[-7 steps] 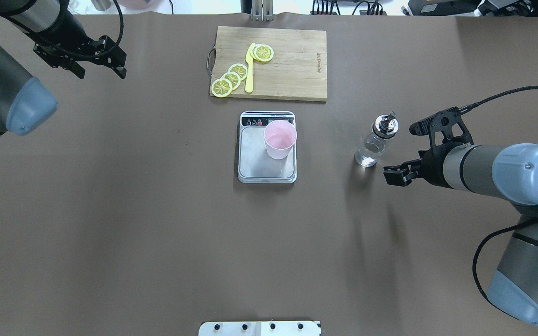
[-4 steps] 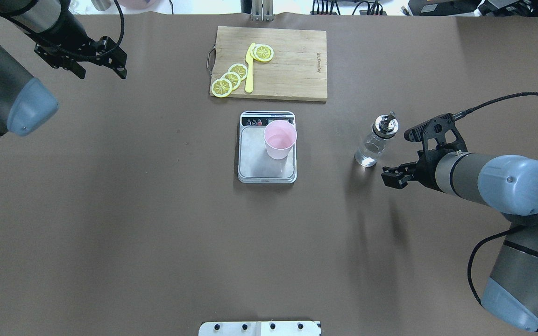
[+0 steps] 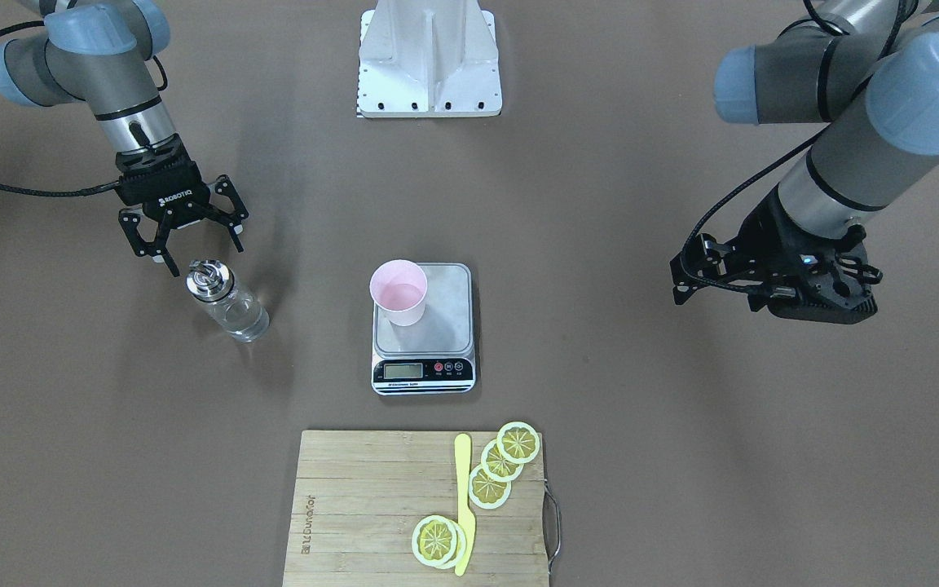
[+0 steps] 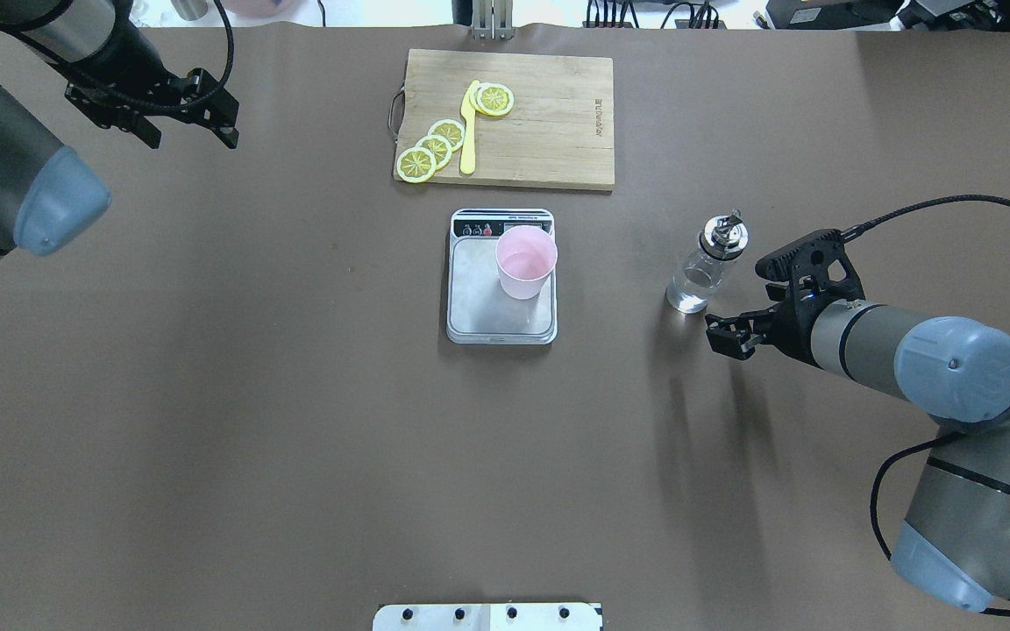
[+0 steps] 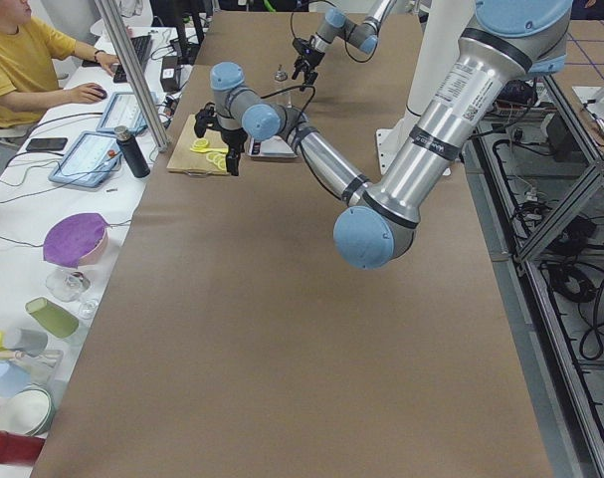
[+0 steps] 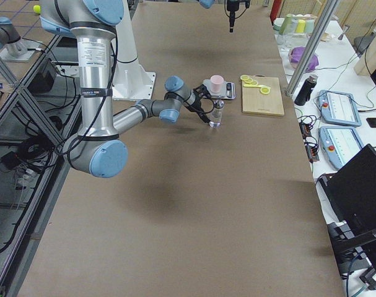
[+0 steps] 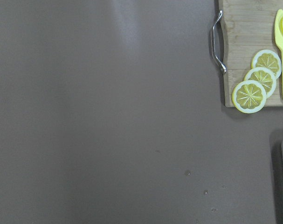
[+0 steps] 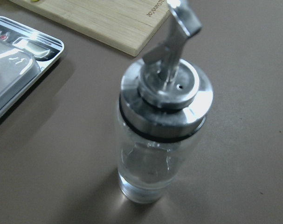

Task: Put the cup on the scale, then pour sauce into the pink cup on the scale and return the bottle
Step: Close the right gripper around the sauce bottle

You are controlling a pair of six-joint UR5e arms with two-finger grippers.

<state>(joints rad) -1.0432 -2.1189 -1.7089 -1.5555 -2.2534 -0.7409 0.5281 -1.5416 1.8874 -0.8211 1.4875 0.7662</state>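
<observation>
Upright pink cup (image 4: 525, 261) on the scale (image 4: 477, 302), capped bottle (image 4: 701, 267) of clear sauce (image 4: 687, 296) standing well apart

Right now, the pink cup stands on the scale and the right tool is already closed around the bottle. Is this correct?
Not quite. The cup does stand on the scale, but the right tool is open and holds nothing. The bottle stands free on the table just in front of it. The exterior front-facing view shows this.

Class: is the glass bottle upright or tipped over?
Upright: the bottle stands on its base, pourer cap uppermost, clear of the open right end effector.
</observation>
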